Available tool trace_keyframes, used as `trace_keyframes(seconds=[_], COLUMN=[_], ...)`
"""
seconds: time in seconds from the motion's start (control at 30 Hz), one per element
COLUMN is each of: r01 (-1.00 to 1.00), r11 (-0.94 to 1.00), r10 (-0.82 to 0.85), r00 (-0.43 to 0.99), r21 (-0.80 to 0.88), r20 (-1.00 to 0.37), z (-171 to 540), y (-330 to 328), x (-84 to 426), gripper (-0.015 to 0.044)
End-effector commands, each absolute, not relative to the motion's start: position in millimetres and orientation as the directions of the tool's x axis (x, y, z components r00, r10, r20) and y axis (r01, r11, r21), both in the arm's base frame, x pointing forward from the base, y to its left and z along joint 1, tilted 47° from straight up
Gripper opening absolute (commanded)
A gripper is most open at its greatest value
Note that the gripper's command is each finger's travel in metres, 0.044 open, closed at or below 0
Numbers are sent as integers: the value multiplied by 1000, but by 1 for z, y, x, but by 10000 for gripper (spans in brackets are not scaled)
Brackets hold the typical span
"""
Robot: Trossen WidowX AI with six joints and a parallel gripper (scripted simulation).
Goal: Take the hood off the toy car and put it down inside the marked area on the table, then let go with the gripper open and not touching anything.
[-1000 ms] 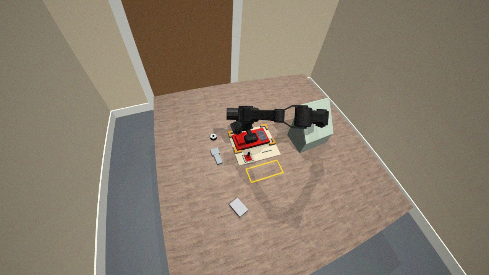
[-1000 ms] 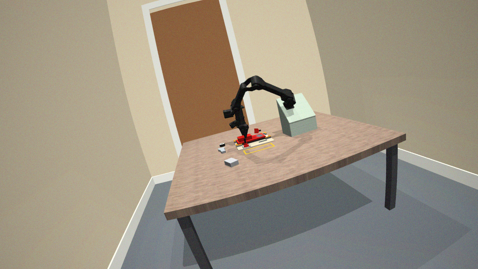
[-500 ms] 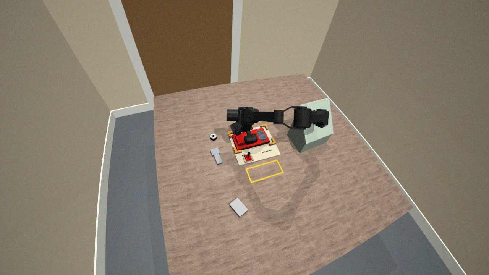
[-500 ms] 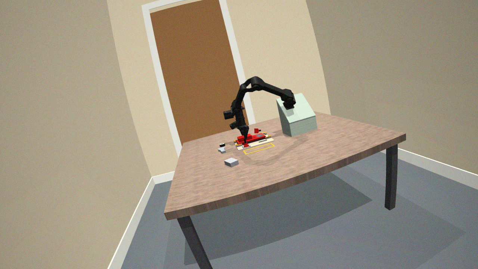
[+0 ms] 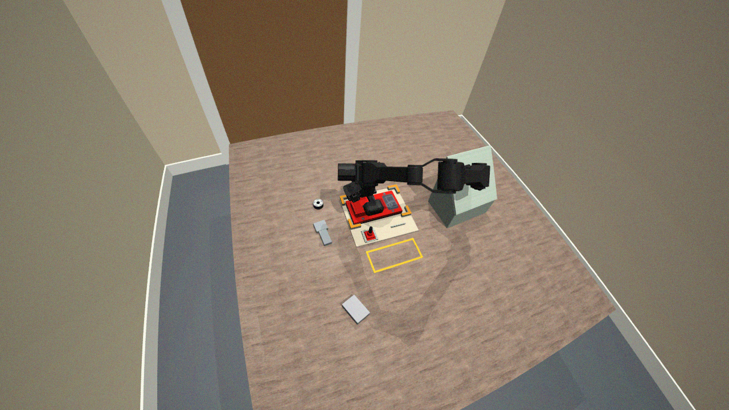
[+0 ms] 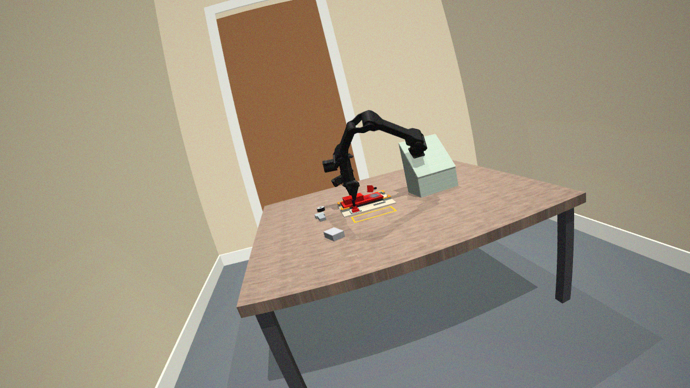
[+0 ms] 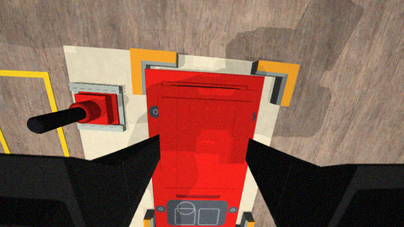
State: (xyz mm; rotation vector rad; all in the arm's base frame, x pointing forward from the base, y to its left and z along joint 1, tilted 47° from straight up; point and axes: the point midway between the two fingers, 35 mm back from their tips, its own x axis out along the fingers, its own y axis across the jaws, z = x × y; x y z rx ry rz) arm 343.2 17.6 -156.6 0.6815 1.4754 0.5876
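The red toy car [image 5: 352, 219] [image 7: 153, 186] sits inside orange corner brackets on a cream board. Its red hood [image 5: 359, 206] [image 6: 351, 198] [image 7: 189, 126] is the raised block on the end away from the grey panel and still rests on the car. My gripper [image 7: 203, 140] [image 6: 354, 203] points down over the car. One finger is on each long side of the hood, flush with its sides in the wrist view, and it looks shut on the hood. The lower fingertips are hidden. The marked area, a yellow outline [image 5: 396, 242] [image 6: 374, 219] [image 7: 23, 74], lies in front of the board with nothing in it.
A red block with an upright black stick [image 5: 369, 234] [image 7: 95, 108] stands on the board between car and outline. A white-and-black ring [image 5: 318, 204] and a grey T-shaped piece [image 5: 322, 233] lie left of the board. A light grey block [image 5: 355, 308] lies nearer the front. A pale green sloped stand [image 5: 471, 196] is at the right.
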Motion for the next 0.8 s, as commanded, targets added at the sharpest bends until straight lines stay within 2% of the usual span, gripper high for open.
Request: trace_keyframes(seconds=[0.0, 0.33, 0.37, 0.77], r01=[52, 52, 52, 53], r11=[686, 687, 687, 687], r10=[725, 725, 725, 725], r00=[23, 23, 23, 23], r21=[725, 725, 725, 725], r20=[-688, -688, -688, -689], z=[-156, -153, -153, -148], y=[18, 14, 14, 8], x=[343, 343, 343, 343], gripper=[275, 12, 0, 0])
